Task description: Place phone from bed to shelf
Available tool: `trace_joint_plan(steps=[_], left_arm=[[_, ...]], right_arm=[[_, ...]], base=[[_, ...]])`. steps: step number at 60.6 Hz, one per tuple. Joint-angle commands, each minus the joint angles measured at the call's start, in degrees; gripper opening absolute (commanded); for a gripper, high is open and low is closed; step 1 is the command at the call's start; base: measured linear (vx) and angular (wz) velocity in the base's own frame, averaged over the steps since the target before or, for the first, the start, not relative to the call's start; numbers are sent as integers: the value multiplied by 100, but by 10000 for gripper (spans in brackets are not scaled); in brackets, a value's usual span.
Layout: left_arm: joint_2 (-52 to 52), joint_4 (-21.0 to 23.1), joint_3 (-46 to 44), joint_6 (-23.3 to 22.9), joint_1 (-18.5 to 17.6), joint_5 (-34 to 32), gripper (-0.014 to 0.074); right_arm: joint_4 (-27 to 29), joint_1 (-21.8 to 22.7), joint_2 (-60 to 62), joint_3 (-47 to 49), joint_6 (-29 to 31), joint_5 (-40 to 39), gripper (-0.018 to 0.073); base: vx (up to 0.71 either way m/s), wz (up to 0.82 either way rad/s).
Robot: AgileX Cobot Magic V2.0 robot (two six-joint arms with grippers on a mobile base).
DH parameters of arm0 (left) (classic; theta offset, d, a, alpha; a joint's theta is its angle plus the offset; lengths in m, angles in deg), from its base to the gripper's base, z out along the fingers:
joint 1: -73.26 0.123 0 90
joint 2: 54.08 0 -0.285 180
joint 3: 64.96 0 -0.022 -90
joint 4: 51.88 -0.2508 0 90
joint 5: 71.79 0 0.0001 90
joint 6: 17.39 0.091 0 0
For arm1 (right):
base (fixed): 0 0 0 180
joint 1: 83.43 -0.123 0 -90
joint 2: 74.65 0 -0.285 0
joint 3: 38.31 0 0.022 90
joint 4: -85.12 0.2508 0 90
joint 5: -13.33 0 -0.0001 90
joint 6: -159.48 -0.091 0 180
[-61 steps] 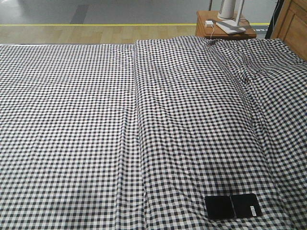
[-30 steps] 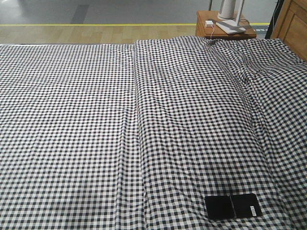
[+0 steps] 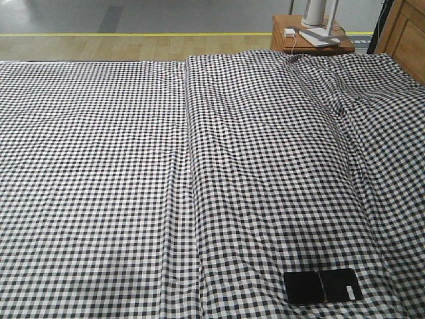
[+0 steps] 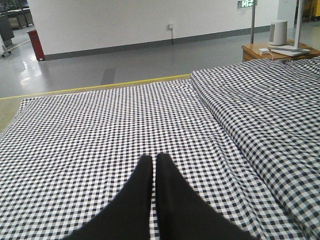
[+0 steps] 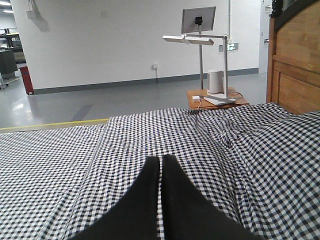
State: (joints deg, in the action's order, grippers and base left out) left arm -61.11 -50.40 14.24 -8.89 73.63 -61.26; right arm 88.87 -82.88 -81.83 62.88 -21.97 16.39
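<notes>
The phone (image 3: pixel 323 286) lies flat on the bed (image 3: pixel 133 166) near its front right edge, a glossy black slab with a seam across its middle and a small white sticker. Neither gripper shows in the front view. In the left wrist view my left gripper (image 4: pixel 154 159) is shut with nothing in it, hovering over the gingham sheet (image 4: pixel 90 130). My right gripper (image 5: pixel 161 160) is likewise shut and empty above the sheet (image 5: pixel 210 145). The phone appears in neither wrist view. The shelf is out of view.
An orange-brown side table (image 3: pixel 282 41) with a white desk lamp (image 5: pixel 200 40), a white cylinder (image 5: pixel 215 81) and a charger stands beyond the bed's far right corner. A wooden headboard (image 5: pixel 295 65) rises on the right. Grey floor (image 4: pixel 125 60) with a yellow line lies beyond.
</notes>
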Motion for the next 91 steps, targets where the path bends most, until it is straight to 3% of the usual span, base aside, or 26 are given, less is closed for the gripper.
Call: trace_joint_plan(steps=[1,14,24,40,55,68,81,91], left_arm=[[74,52,-127,-33,-34,-411,1],[74,52,-127,-33,-34,-411,1],[74,52,-127,-33,-34,-411,1],[74,52,-127,-33,-34,-411,1],[74,52,-127,-33,-34,-411,1],[74,52,-127,-33,-34,-411,1],[74,52,-127,-33,-34,-411,1],[74,52,-127,-33,-34,-411,1]], right_arm=[[-73,22,71,-17,17,-662,-10],[-73,22,71,324,253,-1773,-8],[-73,22,71,1116,664,-1803,-6],[-73,22,-579,2687,665,-1438,-6],[3,22,-2195,4352,601,-84,-5],[-2,22,-3360,4942,646,251,9],[5,22,-4204,4935,646,888,114],[19,22,-4609,4935,646,1260,320]], base=[[0,0],[0,0],[0,0],[0,0],[0,0],[0,0],[0,0],[0,0]])
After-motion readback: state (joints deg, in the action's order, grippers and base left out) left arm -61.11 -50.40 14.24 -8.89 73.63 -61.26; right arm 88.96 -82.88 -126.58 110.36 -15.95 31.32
